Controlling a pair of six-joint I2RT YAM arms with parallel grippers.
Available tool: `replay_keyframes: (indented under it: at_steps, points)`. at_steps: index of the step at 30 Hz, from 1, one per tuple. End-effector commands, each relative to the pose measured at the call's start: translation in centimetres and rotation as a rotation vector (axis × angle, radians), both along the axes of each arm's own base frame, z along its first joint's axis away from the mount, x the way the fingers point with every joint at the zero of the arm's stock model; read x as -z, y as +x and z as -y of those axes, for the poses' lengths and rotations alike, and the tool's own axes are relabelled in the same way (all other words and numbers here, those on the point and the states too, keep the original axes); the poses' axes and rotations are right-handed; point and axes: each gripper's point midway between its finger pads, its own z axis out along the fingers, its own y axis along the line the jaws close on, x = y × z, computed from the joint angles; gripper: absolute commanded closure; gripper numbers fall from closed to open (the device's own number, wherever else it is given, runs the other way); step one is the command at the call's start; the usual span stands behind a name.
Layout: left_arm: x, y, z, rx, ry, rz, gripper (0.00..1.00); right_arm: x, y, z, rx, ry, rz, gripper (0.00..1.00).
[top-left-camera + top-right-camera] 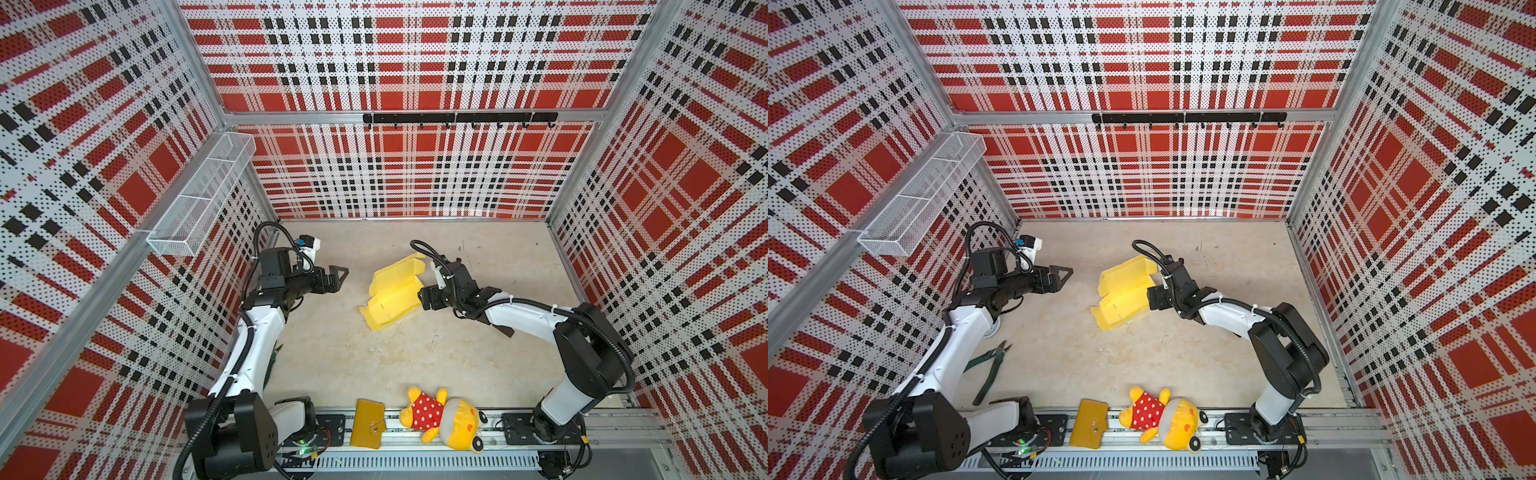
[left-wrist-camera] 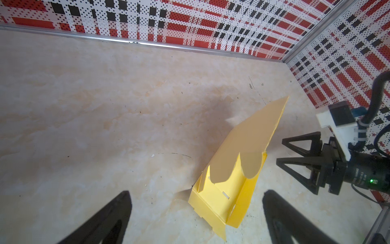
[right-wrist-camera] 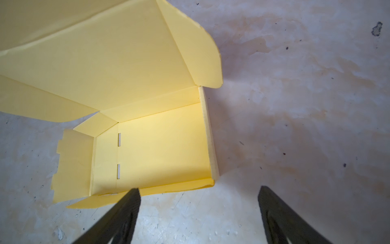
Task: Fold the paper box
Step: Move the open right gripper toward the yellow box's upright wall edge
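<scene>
Paper box lies half-folded, lid flap raised, in the middle of the bench. Right tool hovers at its edge, fingers apart, gripping nothing. Left tool waits well off, also spread wide.

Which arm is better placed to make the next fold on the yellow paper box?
Probably the right: the right gripper, open, is close beside the paper box, while the open left gripper hangs well apart from it.
</scene>
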Motion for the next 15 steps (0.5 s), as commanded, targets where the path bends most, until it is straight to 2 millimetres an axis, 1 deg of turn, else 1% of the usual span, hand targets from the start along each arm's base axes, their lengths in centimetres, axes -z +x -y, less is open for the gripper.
replay_keyframes:
  at_steps: [1,8,10,15]
  points:
    - [-1.8,0.4,-0.2,-0.012,0.016,0.055,0.01,-1.4,1.3,-1.0,-0.015,-0.007,0.037,0.12]
    - [-0.6,0.1,0.3,0.016,0.027,0.006,0.01,-1.4,2.1,-1.1,-0.023,-0.061,0.035,0.15]
    - [-0.6,0.5,0.0,0.013,0.039,-0.002,0.0,-1.5,2.2,-1.3,-0.032,-0.063,0.037,0.15]
    - [-0.8,1.4,-1.0,0.004,0.041,-0.003,0.0,-0.3,2.4,-0.3,-0.005,-0.076,0.024,0.16]
